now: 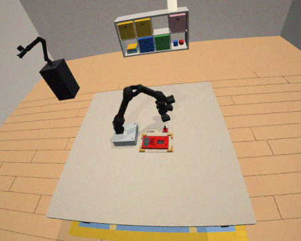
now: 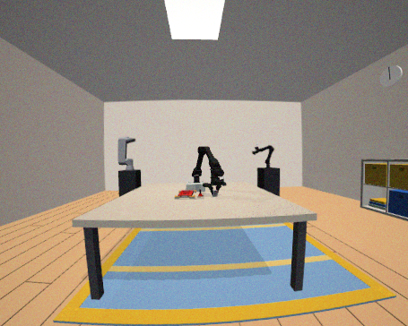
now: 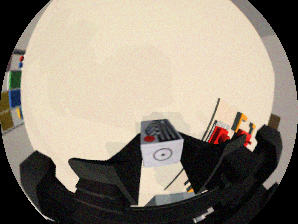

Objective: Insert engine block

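Note:
The engine block (image 3: 162, 151) is a small light grey block with a dark slotted top, a red dot and a ring on its near face. My gripper (image 1: 165, 119) (image 2: 215, 193) (image 3: 156, 134) is shut on it, one finger on each side, low over the table. Whether the block still touches the table I cannot tell. The red car body (image 1: 154, 142) (image 2: 186, 193) (image 3: 218, 136) lies in front of the gripper in the top view, with a dark opening (image 1: 160, 142) in its top. The rib is too small to make out.
Orange corner brackets (image 1: 170, 149) surround the car body. A small red piece with a black knob (image 1: 165, 130) (image 2: 200, 194) stands between the car body and my gripper. The grey base box (image 1: 126, 140) of my arm is left of the car body in the top view.

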Robot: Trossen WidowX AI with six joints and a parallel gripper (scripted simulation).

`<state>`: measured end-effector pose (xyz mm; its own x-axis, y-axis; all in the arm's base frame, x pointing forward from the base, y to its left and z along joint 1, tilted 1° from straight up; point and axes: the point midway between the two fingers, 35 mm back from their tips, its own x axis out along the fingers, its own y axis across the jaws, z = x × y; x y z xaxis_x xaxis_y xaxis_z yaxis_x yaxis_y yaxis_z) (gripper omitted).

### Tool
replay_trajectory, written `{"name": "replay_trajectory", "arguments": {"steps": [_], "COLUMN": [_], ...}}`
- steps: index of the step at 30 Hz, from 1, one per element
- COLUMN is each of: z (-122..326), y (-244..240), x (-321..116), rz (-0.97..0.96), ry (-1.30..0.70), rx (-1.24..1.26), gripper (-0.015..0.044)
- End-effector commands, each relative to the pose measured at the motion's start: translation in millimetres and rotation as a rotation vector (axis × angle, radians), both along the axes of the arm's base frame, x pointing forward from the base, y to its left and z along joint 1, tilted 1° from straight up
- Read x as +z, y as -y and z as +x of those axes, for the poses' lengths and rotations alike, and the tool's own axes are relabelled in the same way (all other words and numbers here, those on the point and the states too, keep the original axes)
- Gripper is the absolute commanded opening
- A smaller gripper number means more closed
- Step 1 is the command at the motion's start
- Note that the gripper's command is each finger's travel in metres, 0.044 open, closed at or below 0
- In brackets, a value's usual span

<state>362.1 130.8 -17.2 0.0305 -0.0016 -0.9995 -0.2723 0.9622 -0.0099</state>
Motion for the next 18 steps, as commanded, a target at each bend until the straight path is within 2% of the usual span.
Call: {"name": "replay_trajectory", "arguments": {"steps": [1,18], "z": [4,12], "y": [-3,-4], "x": [7,54], "rz": [0.026,0.022], "ry": [0.028,0.025], "rx": [-0.013,-0.009], "gripper": [0.0,0.0]}}
